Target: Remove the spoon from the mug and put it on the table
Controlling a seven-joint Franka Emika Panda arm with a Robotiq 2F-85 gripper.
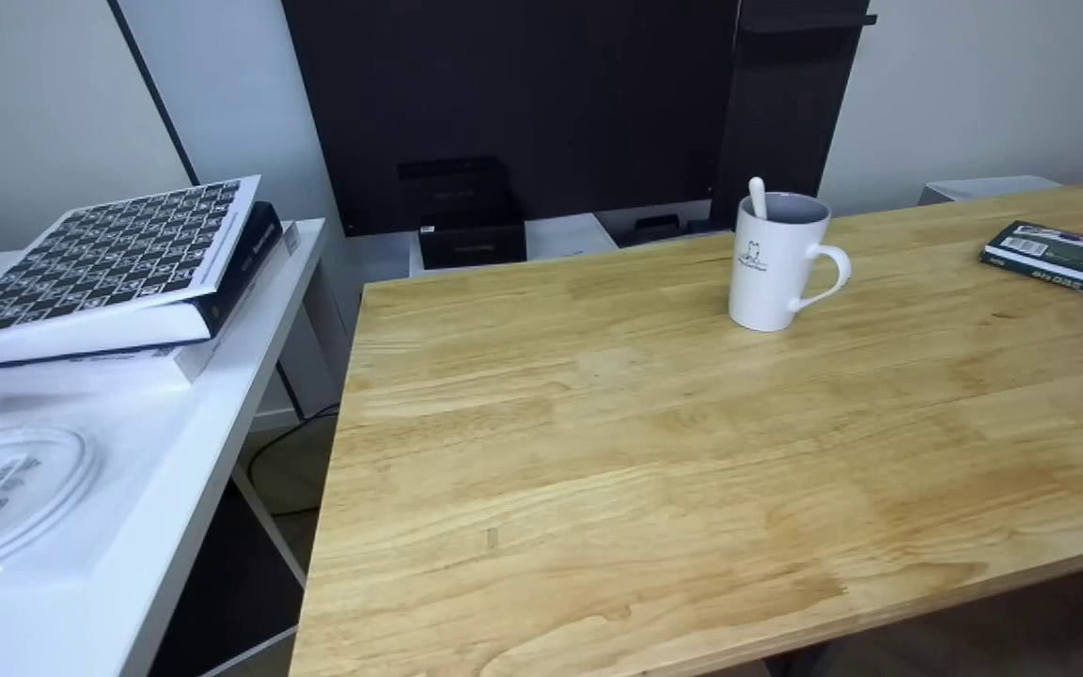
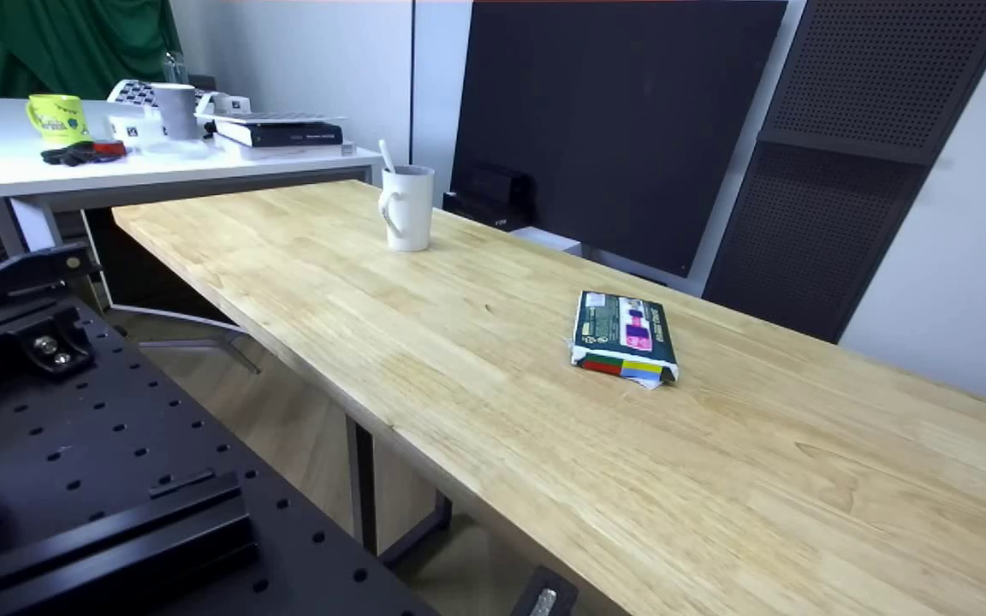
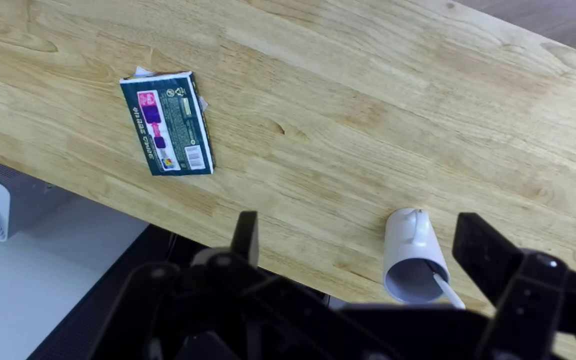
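Note:
The white mug stands upright on the wooden table, near its far edge in an exterior view. The mug shows in both exterior views and in the wrist view. The spoon leans inside it; its pale handle sticks out above the rim, also in an exterior view and in the wrist view. The spoon's lower end is hidden in the mug. My gripper is open and empty in the wrist view, above the table, with the mug seen between its fingers, nearer the right one. Neither exterior view shows the gripper.
A dark green flat packet lies on the table, also in the wrist view. A white side desk holds stacked books. A dark panel stands behind the table. A black perforated platform is beside it.

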